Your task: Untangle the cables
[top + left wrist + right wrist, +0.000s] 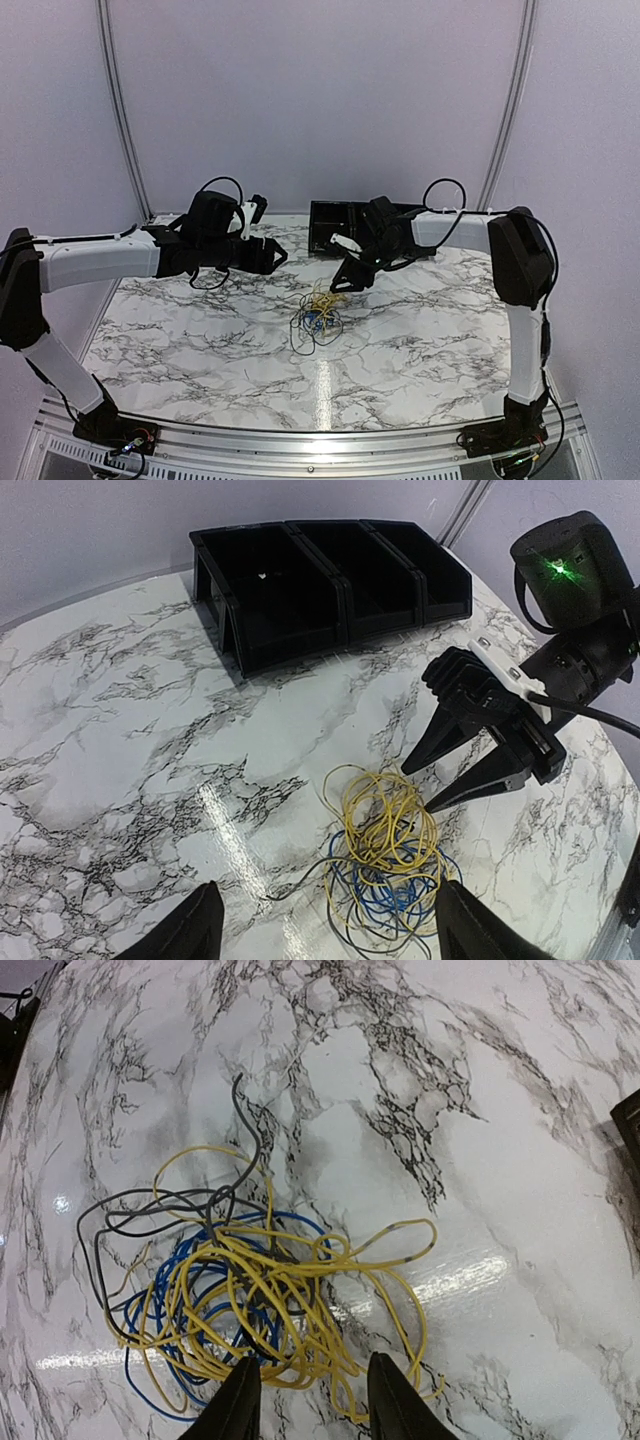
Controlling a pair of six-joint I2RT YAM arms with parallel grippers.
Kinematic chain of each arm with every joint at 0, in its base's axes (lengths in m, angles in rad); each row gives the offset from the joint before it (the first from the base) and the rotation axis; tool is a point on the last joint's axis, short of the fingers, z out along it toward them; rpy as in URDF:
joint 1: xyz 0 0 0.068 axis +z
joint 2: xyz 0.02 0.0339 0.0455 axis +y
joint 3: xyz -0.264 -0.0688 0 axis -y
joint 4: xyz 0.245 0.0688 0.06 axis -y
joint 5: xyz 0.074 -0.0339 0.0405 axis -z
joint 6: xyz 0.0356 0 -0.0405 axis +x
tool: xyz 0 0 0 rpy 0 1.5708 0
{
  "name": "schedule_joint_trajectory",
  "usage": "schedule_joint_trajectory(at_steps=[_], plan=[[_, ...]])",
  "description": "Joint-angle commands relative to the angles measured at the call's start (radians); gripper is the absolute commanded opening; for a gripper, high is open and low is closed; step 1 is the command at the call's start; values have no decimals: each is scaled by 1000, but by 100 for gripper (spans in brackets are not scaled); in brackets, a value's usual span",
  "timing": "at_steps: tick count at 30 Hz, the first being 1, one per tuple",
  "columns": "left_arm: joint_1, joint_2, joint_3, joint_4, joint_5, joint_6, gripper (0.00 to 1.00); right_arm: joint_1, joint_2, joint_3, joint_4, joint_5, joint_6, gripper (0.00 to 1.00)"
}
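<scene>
The cables [250, 1300] are lying mid-tabletop [450, 330] as one roundish knot with no clear long axis: thin, springy yellow loops over blue, with black straying outward. The right jaws [313, 1362], half open and empty, are hanging just over its yellow edge. They look nearer than the left jaws [328, 888], which are spread wide, empty and hovering above.

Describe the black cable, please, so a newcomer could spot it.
At the middle of the marble table lies a small tangle. The black cable is its only dark wire, looping outside the yellow cable and blue cable, one end trailing free.
</scene>
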Motion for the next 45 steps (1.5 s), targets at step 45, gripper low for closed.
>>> schedule_joint_trajectory(at_steps=[45], plan=[[-97,-67,-53,120,-1,45,76,44,-246,-29,13,-144,178,0]])
